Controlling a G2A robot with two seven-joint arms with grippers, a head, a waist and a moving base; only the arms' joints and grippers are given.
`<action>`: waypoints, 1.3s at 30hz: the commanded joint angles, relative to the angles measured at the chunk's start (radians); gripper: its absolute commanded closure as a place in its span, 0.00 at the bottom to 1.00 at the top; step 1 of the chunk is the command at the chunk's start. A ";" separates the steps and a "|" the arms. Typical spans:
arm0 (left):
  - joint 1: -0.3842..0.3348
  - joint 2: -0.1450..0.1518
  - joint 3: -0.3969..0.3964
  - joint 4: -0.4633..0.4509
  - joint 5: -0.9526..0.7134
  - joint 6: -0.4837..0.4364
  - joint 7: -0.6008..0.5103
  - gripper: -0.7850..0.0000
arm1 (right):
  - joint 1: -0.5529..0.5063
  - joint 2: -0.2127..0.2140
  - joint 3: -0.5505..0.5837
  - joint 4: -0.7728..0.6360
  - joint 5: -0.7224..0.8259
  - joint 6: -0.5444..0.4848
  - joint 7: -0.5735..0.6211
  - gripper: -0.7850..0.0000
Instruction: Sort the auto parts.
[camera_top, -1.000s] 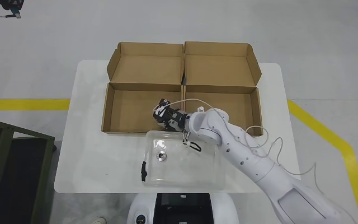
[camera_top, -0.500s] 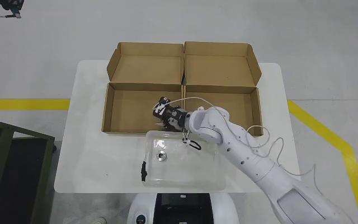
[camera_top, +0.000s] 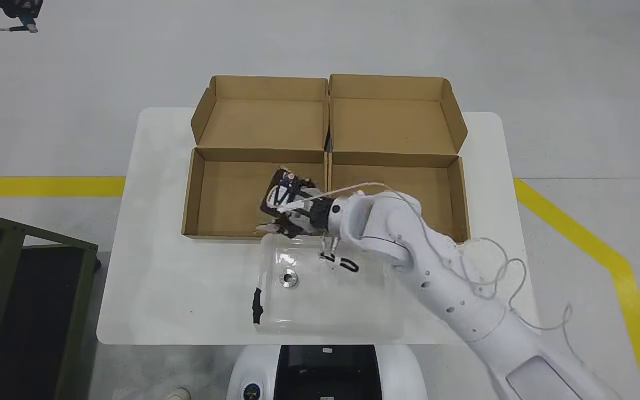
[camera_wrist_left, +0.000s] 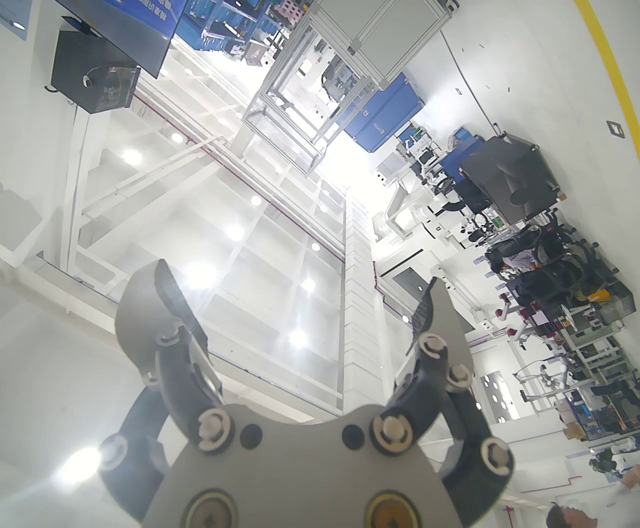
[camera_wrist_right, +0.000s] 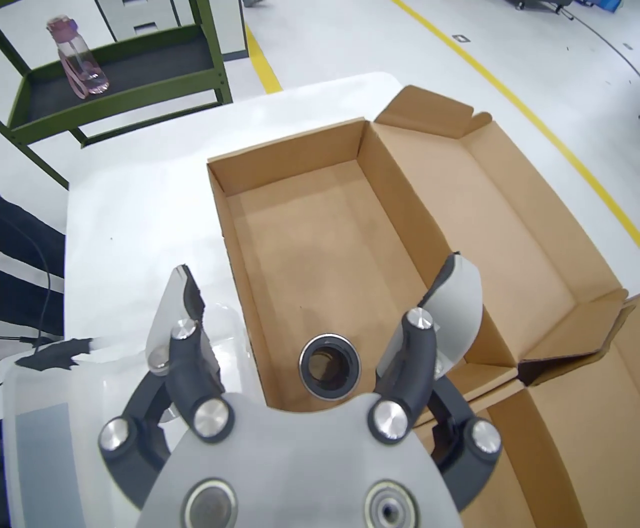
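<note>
My right gripper hangs open over the near right corner of the left cardboard box. A metal bearing ring with a dark bore sits below the spread fingers, on the box floor by its near wall, free of both pads. In the clear plastic bin lies a round silver part. The right cardboard box stands beside the left one. My left gripper points up at the ceiling, open and holding nothing.
Both boxes have their lids folded back toward the far side of the white table. A black strip sticks to the bin's left wall. A green cart with a pink bottle stands off the table's left side.
The right gripper has shifted a little to the left and farther over the left box. The part in the bin has not moved.
</note>
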 joint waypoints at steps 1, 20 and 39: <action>0.000 0.000 0.000 0.000 0.000 0.000 0.000 0.00 | -0.032 0.009 0.019 -0.049 0.000 -0.021 0.007 0.15; 0.000 0.000 0.000 0.000 0.000 0.000 0.000 0.00 | -0.294 0.086 0.097 -0.305 -0.162 -0.280 0.077 0.04; 0.000 0.000 0.000 0.000 0.000 0.000 0.000 0.00 | -0.301 0.092 0.034 -0.147 -0.296 -0.297 -0.036 0.13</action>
